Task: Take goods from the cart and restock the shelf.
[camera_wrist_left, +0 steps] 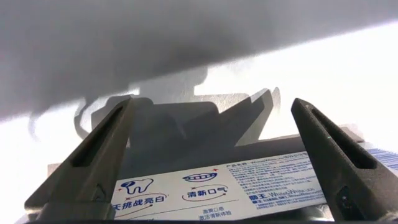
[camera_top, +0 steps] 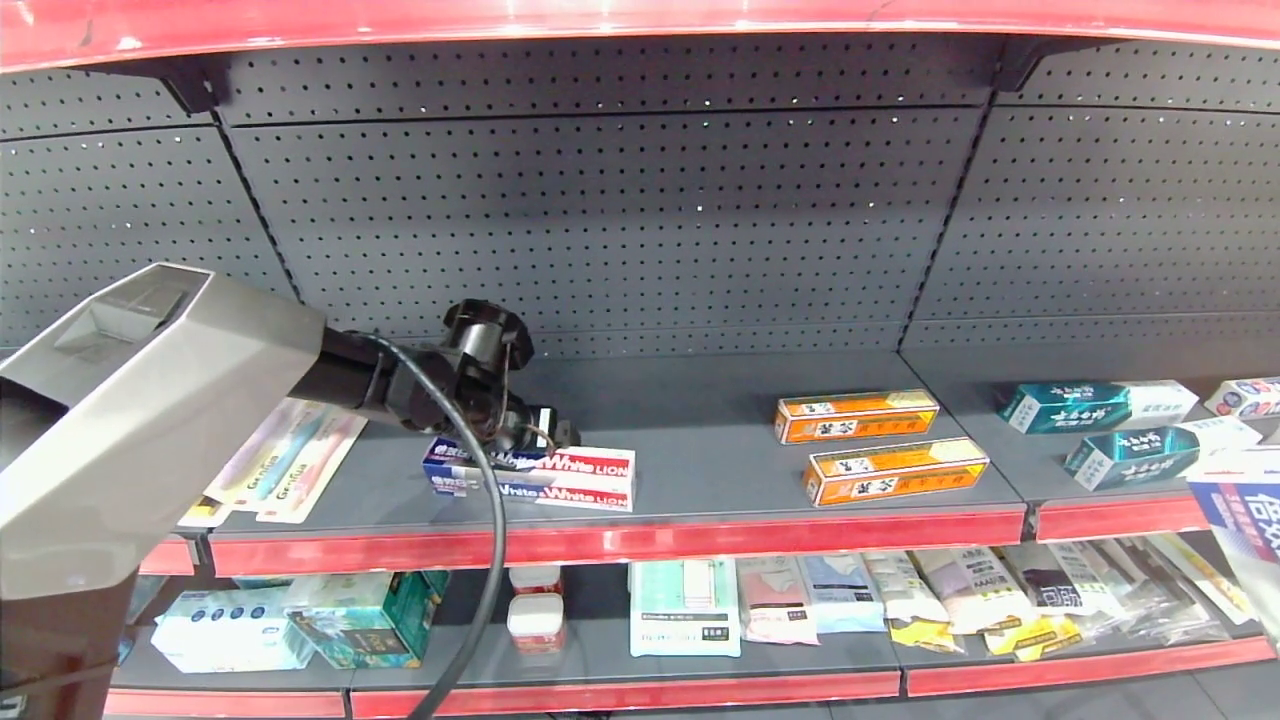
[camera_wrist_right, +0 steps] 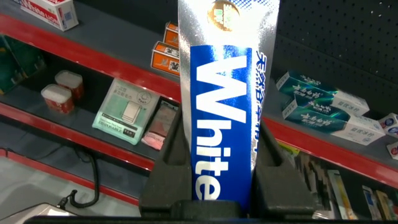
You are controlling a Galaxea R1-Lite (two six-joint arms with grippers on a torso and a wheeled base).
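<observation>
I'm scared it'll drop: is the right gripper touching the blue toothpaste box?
Touching. In the right wrist view the right gripper has the blue toothpaste box squeezed between its two fingers, with no gap on either side.

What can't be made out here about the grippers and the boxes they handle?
1. Head view: left gripper hidden behind its own wrist, over the white boxes.
2. Left wrist view: whether the fingers touch the box below; the lower edge cuts it off.
3. Head view: held box cut by the right edge.
4. Right wrist view: held box covers where the right gripper grips it.
</observation>
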